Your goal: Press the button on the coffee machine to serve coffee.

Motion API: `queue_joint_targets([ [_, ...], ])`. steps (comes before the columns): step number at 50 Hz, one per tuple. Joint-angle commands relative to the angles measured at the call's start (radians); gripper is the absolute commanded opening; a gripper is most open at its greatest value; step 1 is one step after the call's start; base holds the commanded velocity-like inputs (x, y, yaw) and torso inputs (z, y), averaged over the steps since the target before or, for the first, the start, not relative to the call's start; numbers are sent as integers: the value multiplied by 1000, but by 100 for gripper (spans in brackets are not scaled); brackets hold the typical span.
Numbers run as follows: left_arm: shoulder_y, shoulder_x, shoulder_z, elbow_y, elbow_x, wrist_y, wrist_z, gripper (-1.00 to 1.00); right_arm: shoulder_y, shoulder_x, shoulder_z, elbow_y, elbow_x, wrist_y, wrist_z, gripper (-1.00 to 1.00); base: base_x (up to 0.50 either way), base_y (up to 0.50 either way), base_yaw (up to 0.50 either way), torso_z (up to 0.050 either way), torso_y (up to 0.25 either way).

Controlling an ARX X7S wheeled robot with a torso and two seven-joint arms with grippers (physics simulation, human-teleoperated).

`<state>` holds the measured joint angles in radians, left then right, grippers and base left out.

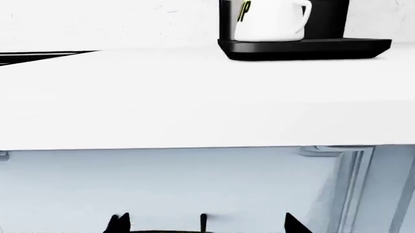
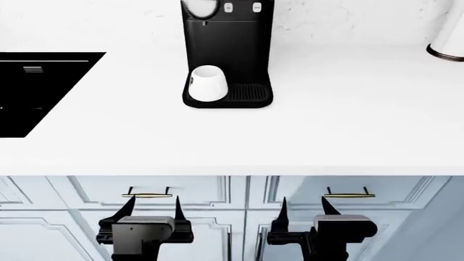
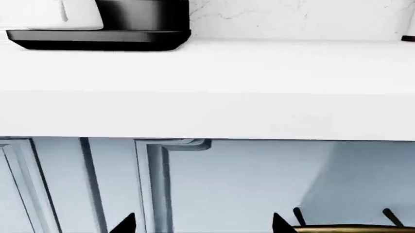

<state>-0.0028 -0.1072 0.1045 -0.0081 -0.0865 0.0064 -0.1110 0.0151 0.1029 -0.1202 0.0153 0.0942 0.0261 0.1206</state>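
Note:
The tall black coffee machine (image 2: 228, 49) stands at the back of the white counter, with small white buttons (image 2: 242, 7) on its top front and a ribbed drip tray (image 2: 249, 93). A white mug (image 2: 206, 83) sits on the tray under the brew head. The machine's base and the mug also show in the left wrist view (image 1: 304, 47), and the base shows in the right wrist view (image 3: 97, 39). My left gripper (image 2: 152, 209) and right gripper (image 2: 305, 209) are both open and empty, low in front of the cabinet doors, below the counter edge and well short of the machine.
A black sink or cooktop recess (image 2: 36, 87) lies at the counter's left. A white cylindrical container with a dark base ring (image 2: 448, 38) stands at the far right. Pale blue cabinet doors with brass handles (image 2: 149, 194) are just behind the grippers. The counter's front edge (image 2: 232, 168) overhangs them.

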Motion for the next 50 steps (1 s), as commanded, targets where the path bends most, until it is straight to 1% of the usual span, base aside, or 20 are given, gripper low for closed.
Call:
queue_joint_targets([
  [1,5,-17,8,3,-23,1,-2,100,1,10,-12,0,9,3,17,100,0,500,0,0,0],
  [6,5,-20,17,4,-22,3,-6,100,4,13,-14,6,10,10,30,100,0,366,0,0,0],
  [19,-4,-30,39,0,-5,-20,-28,100,3,21,-24,10,21,1,43,100,0,4,0,0,0],
  [27,-7,-33,39,-37,-15,25,-31,100,6,28,-36,9,18,5,52,100,0,0,0,0,0],
  [34,-5,-40,43,-25,-22,21,-33,100,6,34,-40,2,24,10,58,100,0,0,0,0,0],
  [38,-7,-39,47,-21,-6,16,-55,100,7,37,-46,3,23,11,61,100,0,0,0,0,0],
  [50,-8,-46,61,-7,-2,4,-65,100,7,43,-55,3,31,11,69,100,0,0,0,46,0],
])
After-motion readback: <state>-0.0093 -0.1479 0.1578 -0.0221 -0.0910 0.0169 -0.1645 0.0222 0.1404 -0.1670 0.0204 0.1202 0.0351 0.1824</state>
